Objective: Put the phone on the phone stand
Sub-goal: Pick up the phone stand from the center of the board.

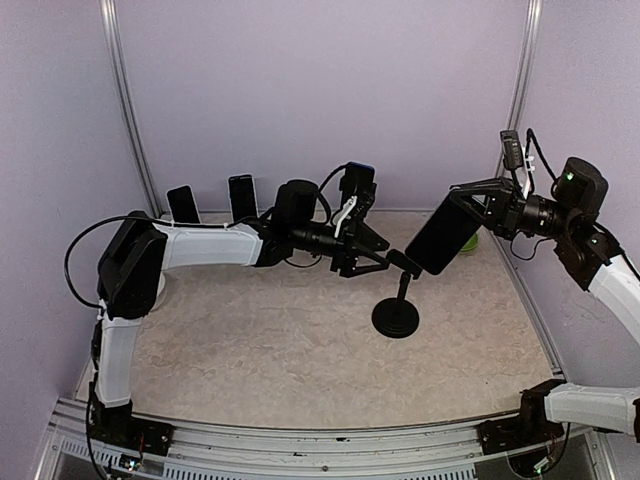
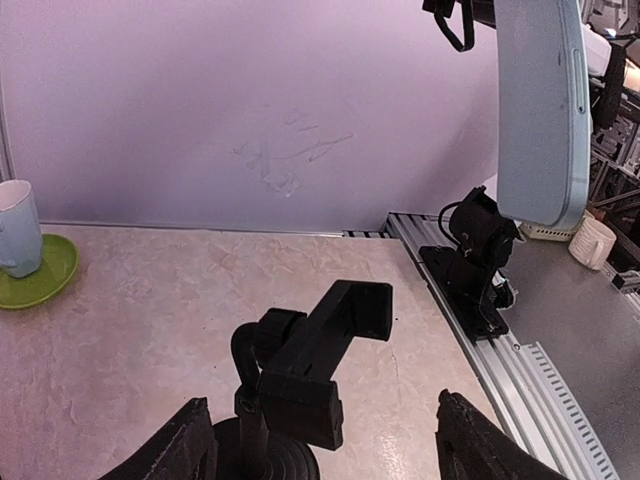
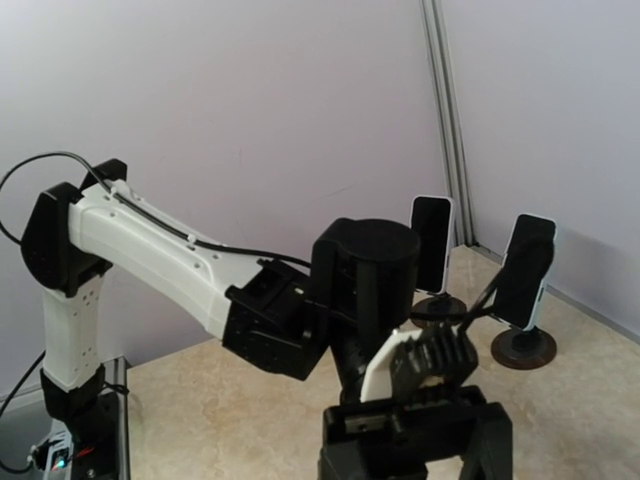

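The black phone stand point(image 1: 397, 312) stands mid-table on a round base, its cradle point(image 2: 325, 345) tilted and empty. My left gripper point(image 1: 390, 263) is open at cradle height, one finger point(image 2: 190, 445) to the left of the stand and the other point(image 2: 480, 450) to the right, neither touching it. The phone point(image 1: 443, 237) hangs tilted in the air just right of the stand's top, dark screen facing the top camera. Its pale blue back point(image 2: 540, 110) shows at the upper right of the left wrist view. My right gripper point(image 1: 480, 212) is shut on the phone's upper end.
Two other phones on stands point(image 1: 183, 204) point(image 1: 242, 197) are at the back left by the wall. A white cup point(image 2: 18, 228) sits on a green saucer point(image 2: 45, 272) at the back right. The right arm's base point(image 2: 475, 255) sits on the metal rail along the table's edge.
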Action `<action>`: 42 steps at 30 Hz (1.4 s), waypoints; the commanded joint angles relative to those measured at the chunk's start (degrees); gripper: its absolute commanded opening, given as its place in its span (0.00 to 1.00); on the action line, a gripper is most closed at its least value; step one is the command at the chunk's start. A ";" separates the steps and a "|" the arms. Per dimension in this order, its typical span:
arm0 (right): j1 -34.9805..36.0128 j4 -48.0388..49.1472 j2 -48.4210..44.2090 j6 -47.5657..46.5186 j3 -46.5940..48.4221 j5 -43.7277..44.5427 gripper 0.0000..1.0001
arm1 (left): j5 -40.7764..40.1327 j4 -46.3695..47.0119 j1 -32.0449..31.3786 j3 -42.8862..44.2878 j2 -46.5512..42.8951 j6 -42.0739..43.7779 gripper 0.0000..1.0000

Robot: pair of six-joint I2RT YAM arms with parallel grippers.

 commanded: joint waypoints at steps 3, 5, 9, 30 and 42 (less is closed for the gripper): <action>-0.43 1.38 -1.41 -0.17 -0.25 0.03 0.00 | 1.73 2.07 -0.93 2.38 1.75 -2.65 0.63; -0.50 1.23 -1.39 -0.31 -0.16 0.17 0.00 | 1.97 2.22 -0.93 2.66 2.14 -3.01 0.59; -0.50 1.21 -1.26 -0.45 -0.01 0.17 0.00 | 1.82 1.75 -1.02 2.99 2.42 -3.02 0.58; -0.52 1.59 -2.39 -0.89 -1.36 0.79 0.00 | 0.45 0.75 -1.20 3.33 2.83 -2.77 0.31; -0.50 1.71 -1.87 -1.07 -1.18 0.89 0.00 | 0.40 1.67 -1.11 2.22 2.09 -2.98 0.13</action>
